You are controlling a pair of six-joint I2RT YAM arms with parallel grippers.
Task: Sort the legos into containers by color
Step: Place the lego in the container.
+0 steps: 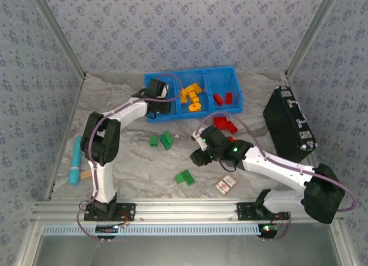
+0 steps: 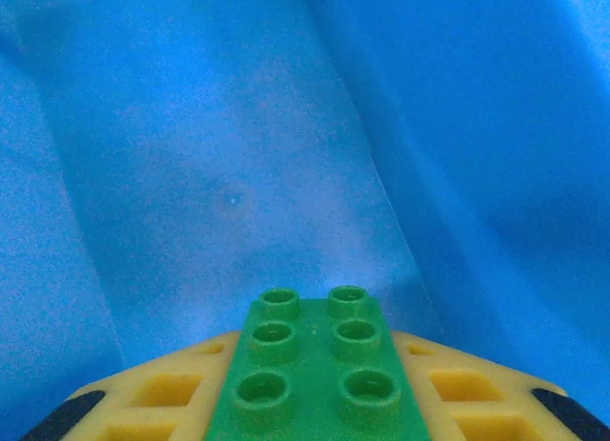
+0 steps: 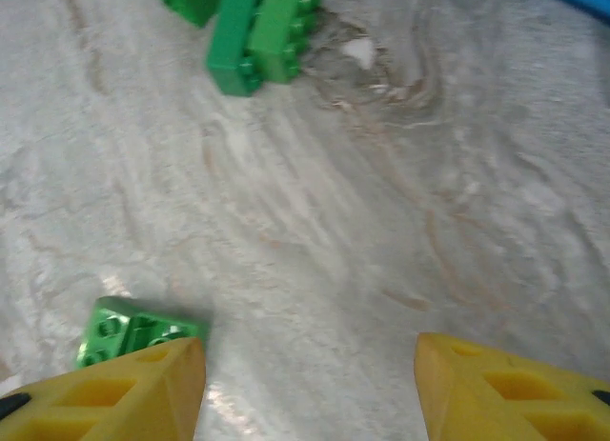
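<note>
The blue bin (image 1: 172, 77) stands at the back of the table. My left gripper (image 1: 156, 96) reaches into its left compartment (image 2: 229, 174) and is opening around a green lego (image 2: 315, 365), studs up between the yellow fingers (image 2: 162, 393). The middle compartment holds orange-yellow legos (image 1: 191, 96), the right one red legos (image 1: 223, 97). Three red legos (image 1: 224, 124) lie on the table in front of the bin. My right gripper (image 3: 310, 384) hangs open over bare marble, a green lego (image 3: 129, 329) just beside its left finger (image 3: 133, 393). More green legos (image 1: 164, 141) (image 3: 257, 31) lie to the left, another pair (image 1: 184, 177) nearer.
A black case (image 1: 287, 125) stands at the right. A teal cylinder (image 1: 75, 161) lies at the left edge. A red-and-white card (image 1: 226, 185) lies near the front, under the right arm.
</note>
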